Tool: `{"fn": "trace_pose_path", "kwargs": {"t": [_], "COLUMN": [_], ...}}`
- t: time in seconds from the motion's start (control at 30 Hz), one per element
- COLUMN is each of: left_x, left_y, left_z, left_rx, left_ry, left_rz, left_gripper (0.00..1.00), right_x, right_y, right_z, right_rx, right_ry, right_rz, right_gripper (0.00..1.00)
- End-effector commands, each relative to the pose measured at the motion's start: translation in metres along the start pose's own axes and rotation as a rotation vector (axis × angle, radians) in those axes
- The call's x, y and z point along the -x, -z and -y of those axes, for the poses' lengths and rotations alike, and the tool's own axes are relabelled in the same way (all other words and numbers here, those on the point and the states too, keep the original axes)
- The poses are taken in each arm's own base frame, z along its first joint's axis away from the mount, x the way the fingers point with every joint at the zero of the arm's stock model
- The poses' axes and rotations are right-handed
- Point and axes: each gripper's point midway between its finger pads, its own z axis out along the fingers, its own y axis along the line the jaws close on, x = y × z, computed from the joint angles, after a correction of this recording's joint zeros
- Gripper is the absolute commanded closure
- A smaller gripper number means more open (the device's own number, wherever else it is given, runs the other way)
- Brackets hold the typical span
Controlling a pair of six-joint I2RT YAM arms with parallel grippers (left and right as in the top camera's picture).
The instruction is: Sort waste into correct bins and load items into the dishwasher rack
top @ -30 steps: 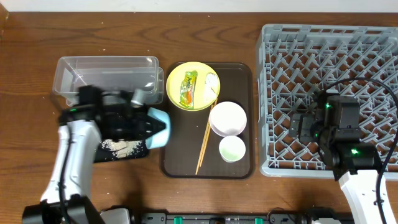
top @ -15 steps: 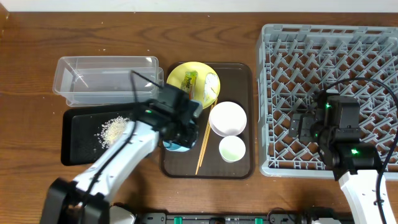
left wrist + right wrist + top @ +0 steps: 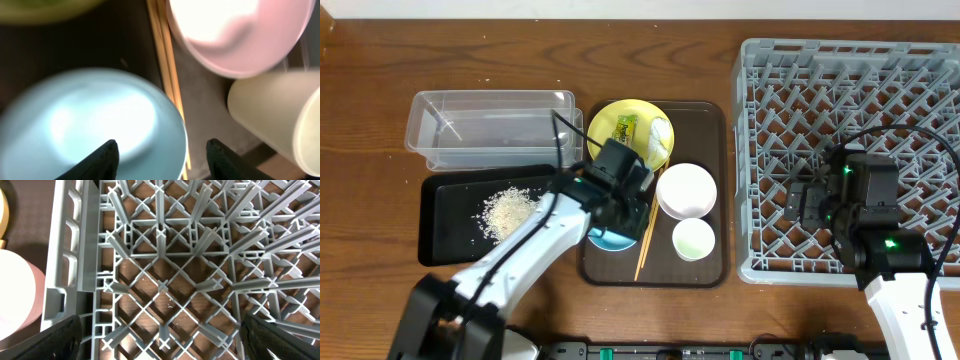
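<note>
The light blue bowl [image 3: 610, 238] [image 3: 75, 120] sits on the dark brown tray, left of the chopsticks [image 3: 646, 240] [image 3: 167, 65]. My left gripper [image 3: 620, 208] [image 3: 162, 150] hangs open just above the bowl's right rim, one finger over the bowl and one over the tray. Rice [image 3: 505, 212] lies in the black tray [image 3: 445, 240]. The yellow plate [image 3: 605, 115] holds the wrapper [image 3: 623, 130] and the tissue [image 3: 660, 133]. A white bowl [image 3: 686, 190] [image 3: 235, 35] and the cup [image 3: 693, 239] [image 3: 275, 120] stand nearby. My right gripper [image 3: 798, 203] [image 3: 162, 330] stands open over the grey rack [image 3: 850, 80] [image 3: 160, 240], holding nothing.
The clear tub [image 3: 490, 128] stands behind the black tray. The dark brown serving tray [image 3: 705, 125] lies between the bins and the rack. The white bowl's edge [image 3: 17, 295] shows just left of the rack wall in the right wrist view.
My left arm swung right from the black tray to the brown tray with the blue bowl, then its jaws opened. Rice now lies uncovered in the black tray. The right arm stayed still.
</note>
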Motion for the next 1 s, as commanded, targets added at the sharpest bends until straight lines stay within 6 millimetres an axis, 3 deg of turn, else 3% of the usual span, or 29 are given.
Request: {"fn": "trace_pose_path", "kwargs": {"t": [0.0, 0.2, 0.3, 0.4, 0.67, 0.97], "left_x": [0.045, 0.103, 0.127, 0.142, 0.148, 0.133], "left_y": [0.038, 0.063, 0.053, 0.030, -0.035, -0.062], "left_z": [-0.018, -0.049, -0.054, -0.062, -0.097, -0.122], "left_rx": [0.113, 0.256, 0.258, 0.259, 0.287, 0.312], "left_ry": [0.003, 0.029, 0.032, 0.035, 0.069, 0.110], "left_rz": [0.191, 0.449, 0.514, 0.531, 0.488, 0.416], "left_gripper": [0.38, 0.37, 0.38, 0.39, 0.39, 0.39], "right_x": [0.008, 0.008, 0.008, 0.008, 0.006, 0.006], "right_y": [0.005, 0.005, 0.005, 0.005, 0.005, 0.005], "right_z": [-0.002, -0.002, -0.002, -0.002, -0.002, -0.002], "right_rx": [0.001, 0.001, 0.001, 0.001, 0.000, 0.000], "right_ry": [0.002, 0.002, 0.002, 0.002, 0.003, 0.003], "right_rz": [0.022, 0.022, 0.022, 0.022, 0.016, 0.016], "right_gripper": [0.01, 0.01, 0.01, 0.01, 0.01, 0.01]}}
